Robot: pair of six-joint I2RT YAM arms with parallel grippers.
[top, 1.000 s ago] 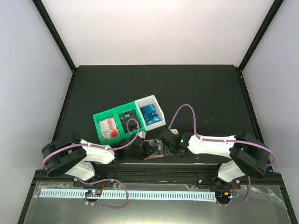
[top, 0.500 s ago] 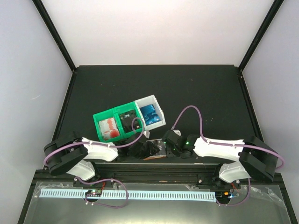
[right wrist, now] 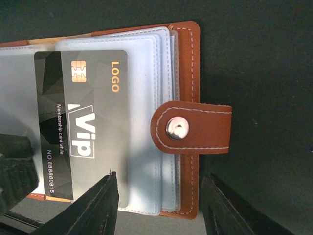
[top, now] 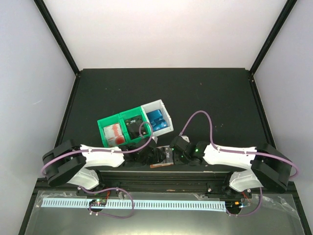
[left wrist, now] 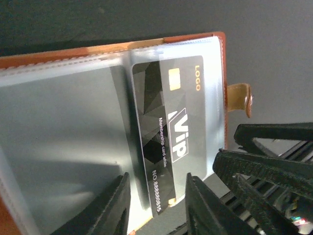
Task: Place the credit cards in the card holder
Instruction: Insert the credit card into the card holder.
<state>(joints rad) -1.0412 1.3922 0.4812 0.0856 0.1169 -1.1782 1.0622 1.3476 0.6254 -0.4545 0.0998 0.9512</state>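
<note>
Both left claw [left wrist: 156,196] and right claw [right wrist: 159,196] gape empty above card holder [right wrist: 184,49] holding black card [right wrist: 83,122].

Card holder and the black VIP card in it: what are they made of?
Card holder cover: looks like brown leather or imitation, matte, light stitching along the edges.
Snap: shiny, probably metal.
Pockets: clear, slightly hazy soft plastic.
Black card: likely plastic, smooth sheen, printed lettering.

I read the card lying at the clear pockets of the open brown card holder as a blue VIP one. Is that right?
Not blue. The card at the clear pockets of the open brown card holder is black, with VIP printed in white. The right wrist view shows it plainly, and the left wrist view agrees.
</note>
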